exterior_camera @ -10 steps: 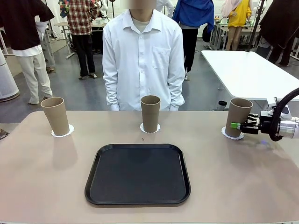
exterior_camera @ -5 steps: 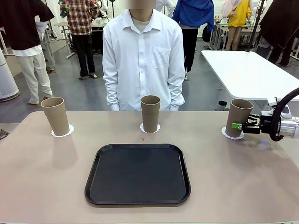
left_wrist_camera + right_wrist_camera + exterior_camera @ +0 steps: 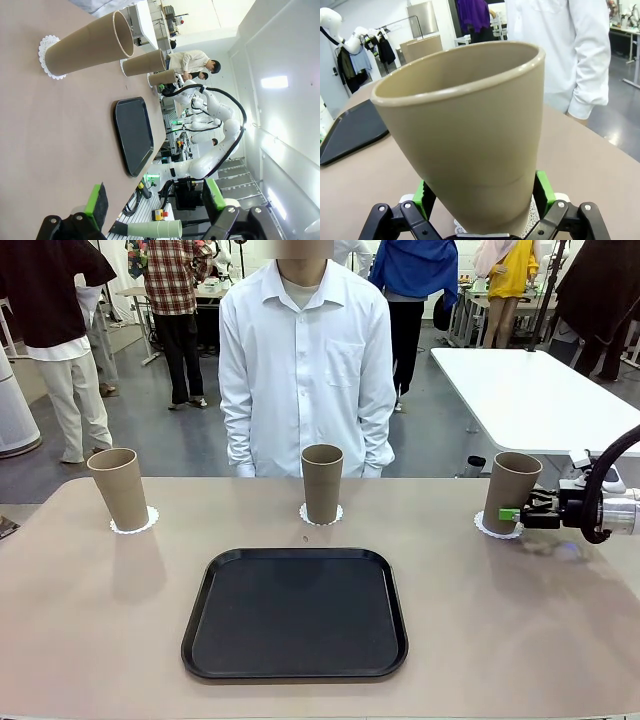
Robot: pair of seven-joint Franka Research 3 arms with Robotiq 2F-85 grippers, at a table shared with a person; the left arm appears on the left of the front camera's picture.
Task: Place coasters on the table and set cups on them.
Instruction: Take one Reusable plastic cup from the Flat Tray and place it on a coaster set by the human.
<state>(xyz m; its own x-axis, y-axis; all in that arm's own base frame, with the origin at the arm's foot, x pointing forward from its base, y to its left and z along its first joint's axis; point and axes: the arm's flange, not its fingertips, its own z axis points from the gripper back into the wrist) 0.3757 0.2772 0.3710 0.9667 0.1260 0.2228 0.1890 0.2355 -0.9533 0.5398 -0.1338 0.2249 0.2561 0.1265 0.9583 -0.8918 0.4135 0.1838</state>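
Note:
Three tan cups stand upright on the table [image 3: 90,620], each on a white coaster: the left cup [image 3: 119,487] on its coaster [image 3: 148,521], the middle cup [image 3: 322,483] on its coaster [image 3: 336,515], the right cup [image 3: 511,490] on its coaster [image 3: 484,528]. My right gripper [image 3: 511,513] is open at the right cup's base. In the right wrist view the cup [image 3: 470,130] stands between the green pads [image 3: 421,194], with a bit of coaster [image 3: 534,214] beneath. My left gripper [image 3: 155,200] is open and holds nothing, far from the cups [image 3: 90,42].
A black tray [image 3: 295,610] lies at the table's middle front. A person in a white shirt [image 3: 305,360] stands behind the middle cup, arms down. A white table [image 3: 530,390] stands at the back right.
My right gripper has drawn back a little to the right from the right cup. The cup stays put on its coaster.

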